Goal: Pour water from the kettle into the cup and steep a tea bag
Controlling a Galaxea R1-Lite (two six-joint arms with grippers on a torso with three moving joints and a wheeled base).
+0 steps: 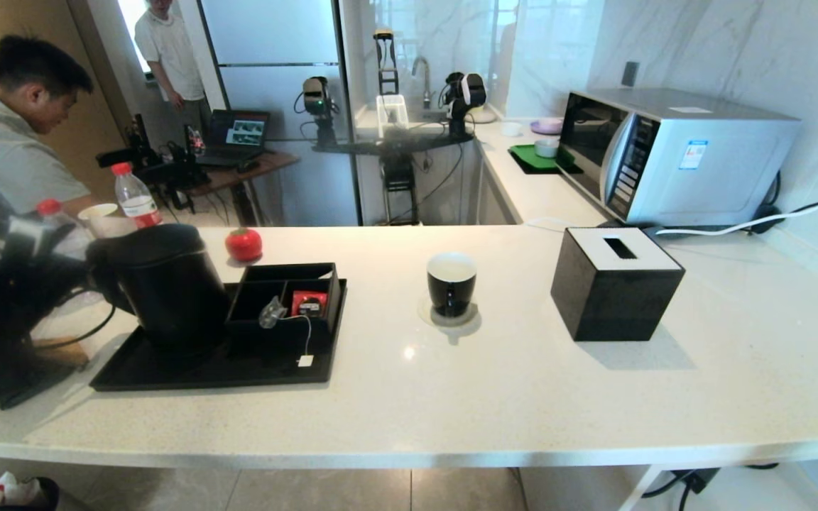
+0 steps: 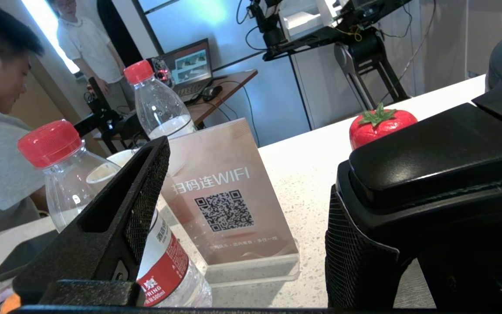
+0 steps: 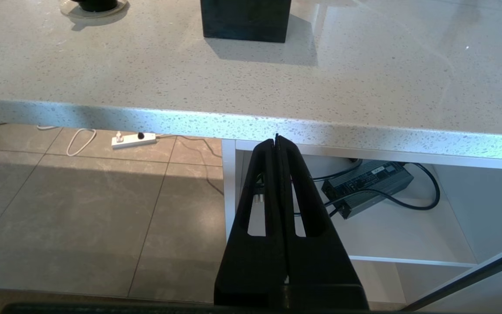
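Note:
The tall black kettle stands at the left end of a black tray. My left gripper is open right at the kettle's handle. The handle lies between the two fingers. The tea bag rests on the organiser's edge, and its string runs down to the white tag. On a clear coaster mid-counter stands the black cup with a white inside. My right gripper is shut on nothing, parked higher than the counter's front edge.
Two red-capped bottles and a WiFi sign stand behind the left gripper, with a red tomato-shaped object nearby. A red sachet lies in the organiser. A black tissue box and a microwave stand to the right.

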